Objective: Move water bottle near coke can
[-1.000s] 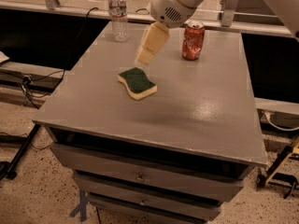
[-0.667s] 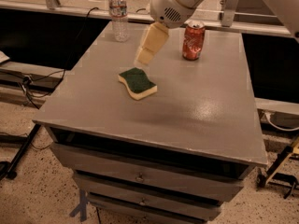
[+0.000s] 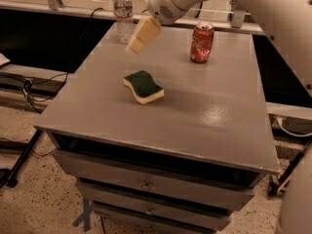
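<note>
The water bottle is clear with a white cap and a red-and-white label. It stands upright at the far left corner of the grey table. The coke can is red with a silver top and stands upright at the far right part of the table, well apart from the bottle. My gripper is cream-coloured and hangs from the white arm above the table. It is just right of the bottle and a little in front of it, not touching it, and holds nothing that I can see.
A green and yellow sponge lies near the table's middle, in front of the gripper. The table has drawers below its front edge. A rail and cables run behind the table. The white arm crosses the upper right.
The gripper has moved left and a little farther back, closer to the water bottle. The bottle, can and sponge have not moved.
</note>
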Controlling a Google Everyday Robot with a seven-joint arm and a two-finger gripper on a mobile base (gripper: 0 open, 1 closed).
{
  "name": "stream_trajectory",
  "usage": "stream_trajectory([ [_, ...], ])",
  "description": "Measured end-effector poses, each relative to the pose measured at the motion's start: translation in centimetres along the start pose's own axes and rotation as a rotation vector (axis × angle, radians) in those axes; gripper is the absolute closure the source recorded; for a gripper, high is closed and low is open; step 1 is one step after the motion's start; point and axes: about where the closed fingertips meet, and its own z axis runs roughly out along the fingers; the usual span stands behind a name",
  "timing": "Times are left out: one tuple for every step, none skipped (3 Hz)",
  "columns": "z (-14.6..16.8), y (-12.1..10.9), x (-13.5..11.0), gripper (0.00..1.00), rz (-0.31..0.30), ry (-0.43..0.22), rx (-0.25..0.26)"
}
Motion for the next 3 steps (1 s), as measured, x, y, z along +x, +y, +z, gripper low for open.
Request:
stream_trajectory([
  [3.0,-5.1,0.3,0.0,0.06,-0.069,0.068],
  [5.5,-9.4,0.4,0.0,0.111,-0.104,0.147],
  [8.4,-12.5,0.3,0.0,0.155,-0.118,0.227],
])
